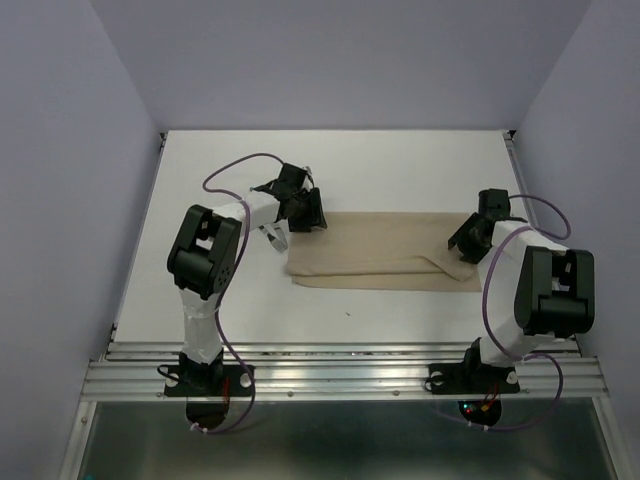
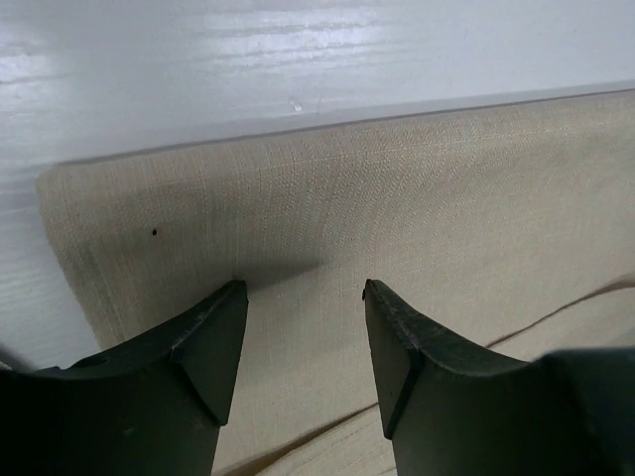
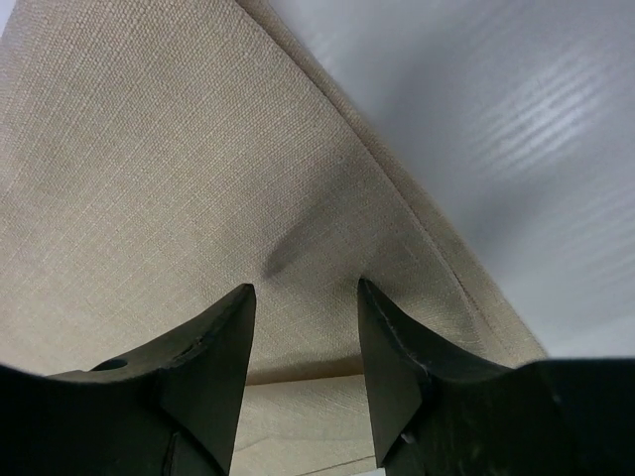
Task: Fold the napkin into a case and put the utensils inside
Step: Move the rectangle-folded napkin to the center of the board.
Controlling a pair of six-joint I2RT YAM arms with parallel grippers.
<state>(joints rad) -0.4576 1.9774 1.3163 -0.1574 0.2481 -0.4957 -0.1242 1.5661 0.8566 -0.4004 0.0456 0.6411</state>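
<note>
Past the arm bases, mid-tabletop, the folded napkin is lying flat as a strip. At its ends your left gripper and right gripper are poised over it, jaws partly parted, holding nothing. You should be pinching both layers evenly along the far edge.

Matt woven napkin, glossy table

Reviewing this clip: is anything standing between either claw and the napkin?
Nothing visible does. The left claw hangs directly over the left end of the napkin, and the right claw over its right end. Both have their jaws apart, with only bare cloth showing right below the fingertips.
</note>
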